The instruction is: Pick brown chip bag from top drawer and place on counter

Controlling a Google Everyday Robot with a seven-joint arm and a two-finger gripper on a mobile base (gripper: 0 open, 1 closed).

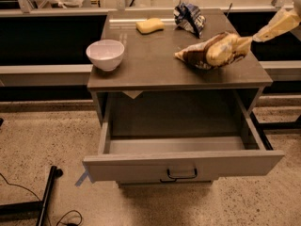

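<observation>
The brown chip bag [212,51] lies on its side on the right part of the counter [155,60], near the front right corner. My gripper [257,34] reaches in from the upper right edge, its fingers above and to the right of the bag's right end; I cannot tell whether it touches the bag. The top drawer [183,164] is pulled fully out below the counter. Its inside shows nothing in it, and its black bar handle [182,174] faces the front.
A white bowl [105,54] stands at the counter's left. A yellow sponge [150,26] and a blue-and-white bag [189,17] lie at the back. A black stand leg [47,197] and cables lie on the floor at the lower left.
</observation>
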